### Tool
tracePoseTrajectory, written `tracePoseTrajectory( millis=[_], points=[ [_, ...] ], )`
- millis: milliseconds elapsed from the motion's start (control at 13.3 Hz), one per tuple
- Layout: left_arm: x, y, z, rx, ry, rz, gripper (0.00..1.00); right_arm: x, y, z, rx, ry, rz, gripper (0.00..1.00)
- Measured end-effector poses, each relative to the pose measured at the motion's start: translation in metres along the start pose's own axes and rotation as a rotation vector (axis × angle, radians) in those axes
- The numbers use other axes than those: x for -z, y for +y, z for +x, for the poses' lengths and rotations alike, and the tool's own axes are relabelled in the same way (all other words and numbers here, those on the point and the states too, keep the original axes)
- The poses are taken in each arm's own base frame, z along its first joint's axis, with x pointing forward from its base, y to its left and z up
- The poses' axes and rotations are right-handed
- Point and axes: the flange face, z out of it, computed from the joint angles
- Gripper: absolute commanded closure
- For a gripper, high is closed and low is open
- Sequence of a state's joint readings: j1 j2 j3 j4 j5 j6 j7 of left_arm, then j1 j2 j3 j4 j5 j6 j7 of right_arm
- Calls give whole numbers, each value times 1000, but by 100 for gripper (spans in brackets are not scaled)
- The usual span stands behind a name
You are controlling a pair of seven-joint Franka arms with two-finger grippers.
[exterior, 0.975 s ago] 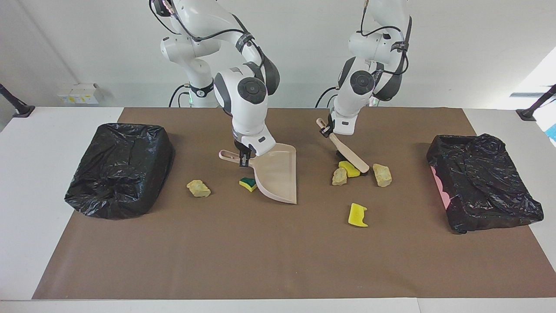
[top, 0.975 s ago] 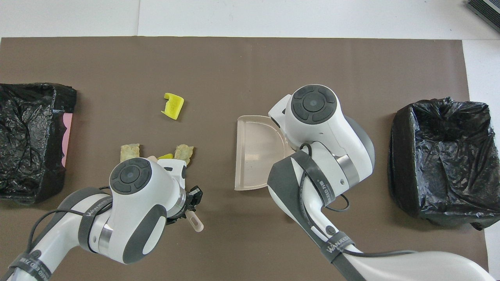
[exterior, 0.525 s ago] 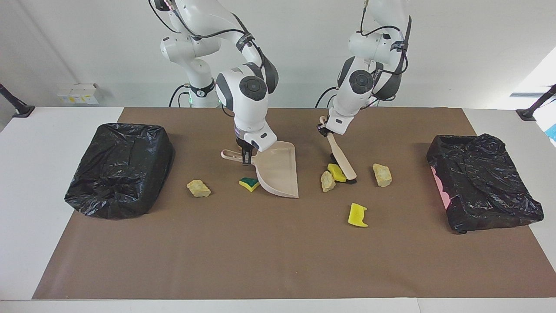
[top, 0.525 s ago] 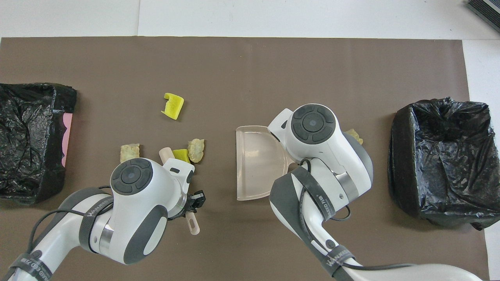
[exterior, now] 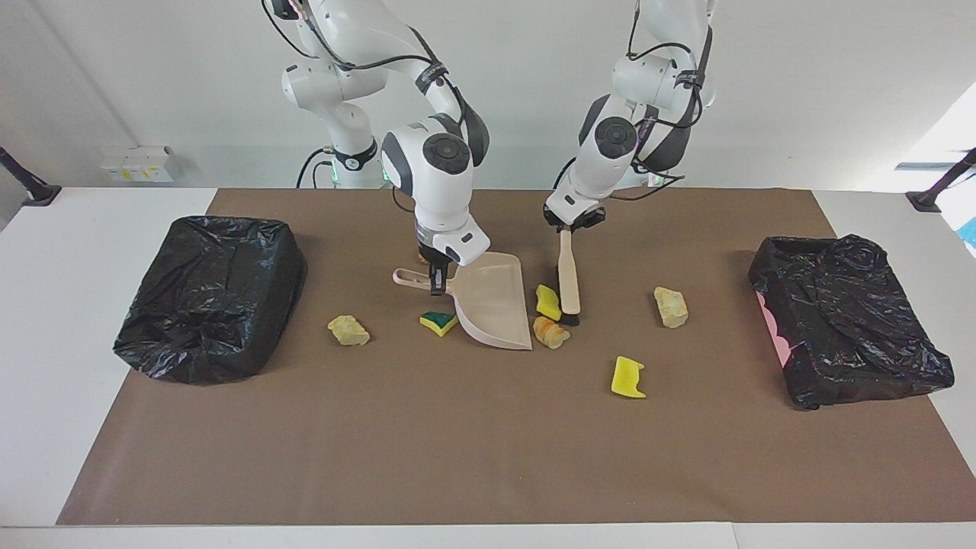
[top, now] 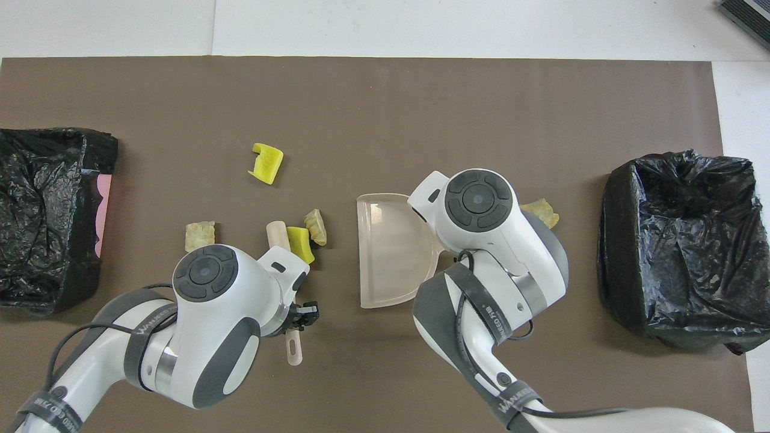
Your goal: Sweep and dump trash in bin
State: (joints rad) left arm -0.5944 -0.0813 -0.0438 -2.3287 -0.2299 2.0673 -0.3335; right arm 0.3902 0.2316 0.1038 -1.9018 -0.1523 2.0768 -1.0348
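The right tool point(exterior: 436, 284) is clamped on the handle of the beige dustpan point(exterior: 494, 309), whose open edge rests on the brown mat of the counter point(exterior: 473, 457). The left tool point(exterior: 566, 226) is closed on the brush point(exterior: 568, 276), its bristles down beside a yellow sponge piece point(exterior: 547, 302) and a tan chunk point(exterior: 550, 332), which lies near the pan's edge. Other trash lies around: a green-and-yellow piece point(exterior: 438, 322), two tan chunks point(exterior: 348, 330) point(exterior: 670, 306), a yellow piece point(exterior: 627, 377)
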Motion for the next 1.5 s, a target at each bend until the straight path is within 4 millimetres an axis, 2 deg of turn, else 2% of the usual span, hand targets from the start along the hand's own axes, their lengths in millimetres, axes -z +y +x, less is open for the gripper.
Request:
tracePoseTrajectory(
  millis=[225, 375, 600, 750, 900, 1050, 1350, 1500],
  points=[
    [-3, 26, -11, -74, 21, 4, 100, -4, 1, 1, 2, 6, -10, 100],
    [1, 34, -11, -88, 34, 0, 100, -4, 1, 1, 2, 6, -10, 100],
    [33, 41, -2, -94, 82, -29, 100, -4, 0, 1, 2, 6, -10, 100],
    [55, 35, 3, -88, 62, -15, 100, -4, 0, 1, 2, 5, -9, 100],
    [79, 4, 11, -54, 49, 39, 100, -5, 0, 1, 2, 5, -9, 100],
    [93, -39, 22, -1, 60, 107, 100, -5, 0, 1, 2, 5, -9, 100],
    [108, -139, 46, 159, 84, 160, 100, -5, 0, 1, 2, 5, -9, 100],
    [111, -181, 51, 232, 84, 164, 100, -5, 0, 1, 2, 5, -9, 100]
  ],
)
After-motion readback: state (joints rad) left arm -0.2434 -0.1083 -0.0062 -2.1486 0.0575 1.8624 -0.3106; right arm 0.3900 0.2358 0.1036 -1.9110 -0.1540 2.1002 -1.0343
